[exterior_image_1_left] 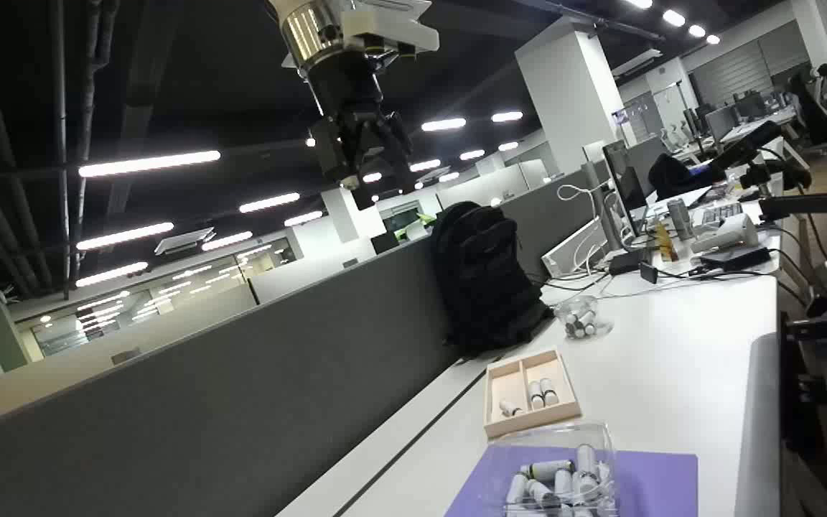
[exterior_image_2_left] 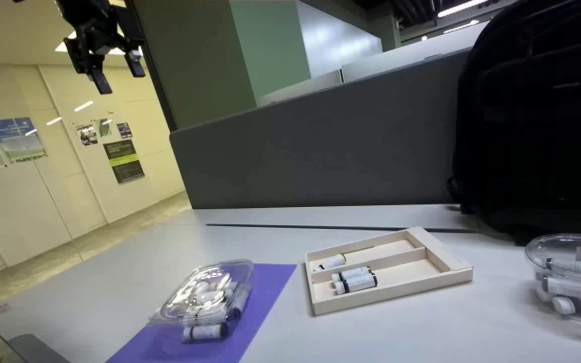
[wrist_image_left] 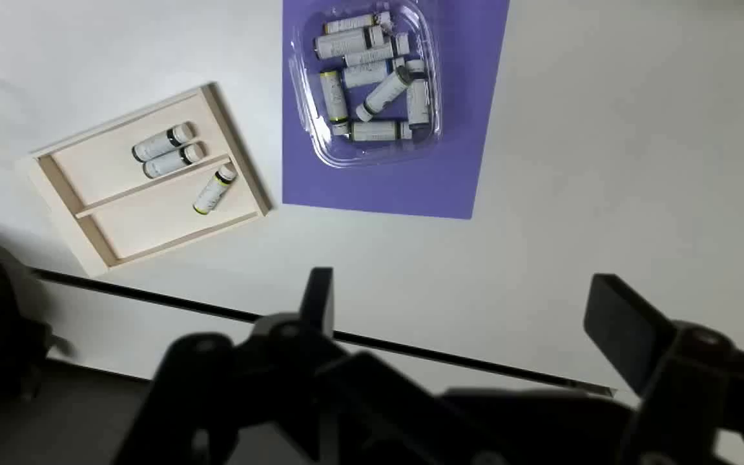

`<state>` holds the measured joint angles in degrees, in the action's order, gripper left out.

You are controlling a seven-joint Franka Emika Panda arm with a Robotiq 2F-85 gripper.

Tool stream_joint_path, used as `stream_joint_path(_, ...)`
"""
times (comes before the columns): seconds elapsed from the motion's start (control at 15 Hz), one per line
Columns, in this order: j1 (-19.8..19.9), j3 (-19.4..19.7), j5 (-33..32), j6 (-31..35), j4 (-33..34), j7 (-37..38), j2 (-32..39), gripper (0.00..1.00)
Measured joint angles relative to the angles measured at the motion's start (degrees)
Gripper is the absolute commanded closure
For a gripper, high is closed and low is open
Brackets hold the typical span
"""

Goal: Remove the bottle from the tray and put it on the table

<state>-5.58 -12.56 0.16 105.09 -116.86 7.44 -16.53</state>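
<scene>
Fingers (wrist_image_left: 627,332) of the hand (wrist_image_left: 462,300) are spread wide around only air above the bench (wrist_image_left: 572,194), where two bottles (wrist_image_left: 154,146) are laid in one part of the tray (wrist_image_left: 146,223) and one bottle (wrist_image_left: 212,193) in the other.

Black backpack (exterior_image_1_left: 487,276), clear plastic container (wrist_image_left: 372,152) on purple mat (wrist_image_left: 382,190), wall posters (exterior_image_2_left: 124,160).
</scene>
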Motion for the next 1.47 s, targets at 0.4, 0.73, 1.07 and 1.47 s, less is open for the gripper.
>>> stream_joint_path(0.4,0.0,0.0,0.0,0.1,0.0,0.0,0.0,0.00)
stream_joint_path(0.73,0.0,0.0,0.0,0.1,0.0,0.0,0.0,0.00)
stream_joint_path(1.07,0.3,0.3,-2.5,4.8,-1.6,1.8,0.2,0.00)
stream_joint_path(1.47,3.9,2.8,-8.1,21.6,-9.5,7.2,5.6,0.00)
